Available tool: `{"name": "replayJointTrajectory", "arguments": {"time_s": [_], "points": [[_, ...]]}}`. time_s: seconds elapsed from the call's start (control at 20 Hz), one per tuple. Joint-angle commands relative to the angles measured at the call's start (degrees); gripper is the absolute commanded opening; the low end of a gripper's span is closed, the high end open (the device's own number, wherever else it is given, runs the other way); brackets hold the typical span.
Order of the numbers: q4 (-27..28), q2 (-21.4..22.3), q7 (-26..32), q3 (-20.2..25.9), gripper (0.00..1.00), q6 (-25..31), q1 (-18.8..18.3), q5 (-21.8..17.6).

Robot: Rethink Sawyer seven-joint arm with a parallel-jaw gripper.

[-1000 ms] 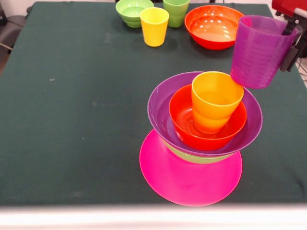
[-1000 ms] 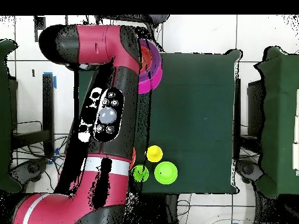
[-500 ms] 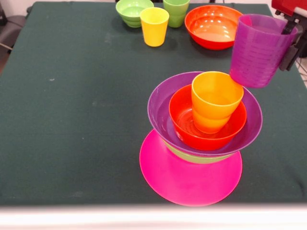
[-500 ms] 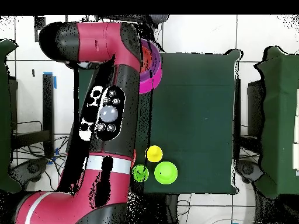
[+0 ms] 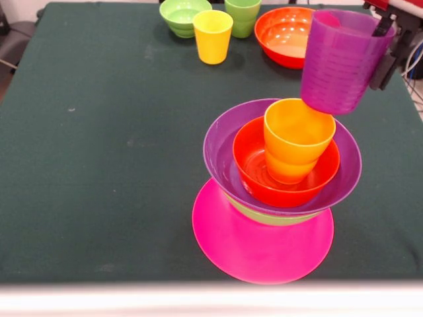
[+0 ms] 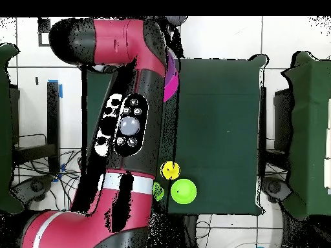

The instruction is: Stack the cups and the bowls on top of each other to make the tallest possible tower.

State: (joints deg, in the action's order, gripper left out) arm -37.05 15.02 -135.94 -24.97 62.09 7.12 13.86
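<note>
The robot's black pincer (image 5: 385, 39) hangs at the top right of the front view, closed on the rim of a shiny purple plastic cup (image 5: 340, 61). One finger (image 5: 381, 26) dips inside the cup and the other presses the outside wall. The cup is up in the air and upright.

Just below the pincer stands the tower (image 5: 277, 191). It has a wide flat pink bowl (image 5: 258, 247) at the bottom, then a light green bowl (image 5: 271, 216), a wide purple bowl (image 5: 221, 148), an orange-red bowl (image 5: 254, 168) and a shiny orange cup (image 5: 296, 139) on top. The purple cup's bottom looks very close to the orange cup's rim; touching or not is hard to tell.

Behind the pincer, at the far edge of the dark green table (image 5: 99, 132), sit a second orange-red bowl (image 5: 281, 36), a yellow cup (image 5: 212, 35), a light green cup (image 5: 242, 16) and a small green bowl (image 5: 182, 16).

In the overhead view the red arm (image 6: 126, 129) hides most of the tower.
</note>
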Motion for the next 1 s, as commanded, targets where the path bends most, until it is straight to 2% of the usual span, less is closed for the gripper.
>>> {"name": "replayJointTrajectory", "arguments": {"time_s": [0.05,1.0], "points": [[-2.35,1.8,11.12,4.53,0.0,4.59,-1.7,-4.6],[0.29,-1.29,11.47,5.73,0.0,1.9,-3.29,-5.18]]}}
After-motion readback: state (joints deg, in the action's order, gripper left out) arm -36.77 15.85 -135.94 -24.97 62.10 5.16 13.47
